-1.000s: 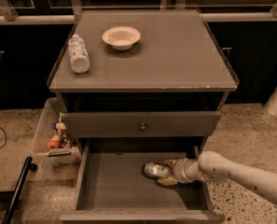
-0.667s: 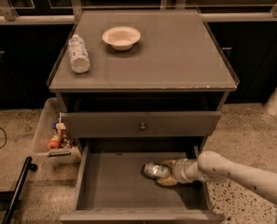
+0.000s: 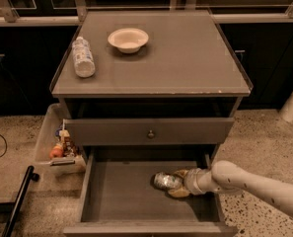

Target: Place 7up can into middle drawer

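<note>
The 7up can point(image 3: 165, 180), silvery with pale print, lies on its side on the floor of the open middle drawer point(image 3: 121, 194), right of centre. My gripper point(image 3: 178, 182) reaches in from the right on a pale arm, and its fingers point(image 3: 179, 173) sit on either side of the can's right end. The drawer is pulled out, with bare grey floor left of the can.
Above it a drawer front with a small round knob point(image 3: 150, 133) is closed. On the cabinet top point(image 3: 185, 58) lie a clear plastic bottle point(image 3: 83, 57) and a white bowl point(image 3: 128, 39). A bin of snacks point(image 3: 59, 144) stands on the floor at the left.
</note>
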Robot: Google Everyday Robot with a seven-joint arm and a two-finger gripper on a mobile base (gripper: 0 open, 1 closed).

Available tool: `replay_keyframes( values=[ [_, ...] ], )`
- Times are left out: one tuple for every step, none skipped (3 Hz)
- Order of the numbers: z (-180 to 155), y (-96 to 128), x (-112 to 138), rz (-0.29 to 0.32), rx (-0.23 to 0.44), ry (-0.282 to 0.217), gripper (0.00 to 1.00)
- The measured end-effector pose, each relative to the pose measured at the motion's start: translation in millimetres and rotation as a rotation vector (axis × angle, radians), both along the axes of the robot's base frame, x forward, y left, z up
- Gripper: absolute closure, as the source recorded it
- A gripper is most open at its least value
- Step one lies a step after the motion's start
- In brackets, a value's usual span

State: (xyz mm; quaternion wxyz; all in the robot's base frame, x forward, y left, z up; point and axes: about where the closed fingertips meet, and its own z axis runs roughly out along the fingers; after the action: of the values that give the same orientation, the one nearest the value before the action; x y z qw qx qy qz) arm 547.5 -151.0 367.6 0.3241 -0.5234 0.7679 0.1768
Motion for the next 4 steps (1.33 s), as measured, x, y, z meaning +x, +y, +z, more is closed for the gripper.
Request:
replay_keyframes(
  values=[
    [0.0,0.0,0.0,0.000,0.000,0.000,0.15],
    [-0.1,0.1,0.0,0.000,0.000,0.000,0.00],
    [-0.1,0.1,0.0,0.000,0.000,0.000,0.00],
    [11.4,-6.1,-6.1,0.002,-0.012,-0.005,0.00]
  ],
)
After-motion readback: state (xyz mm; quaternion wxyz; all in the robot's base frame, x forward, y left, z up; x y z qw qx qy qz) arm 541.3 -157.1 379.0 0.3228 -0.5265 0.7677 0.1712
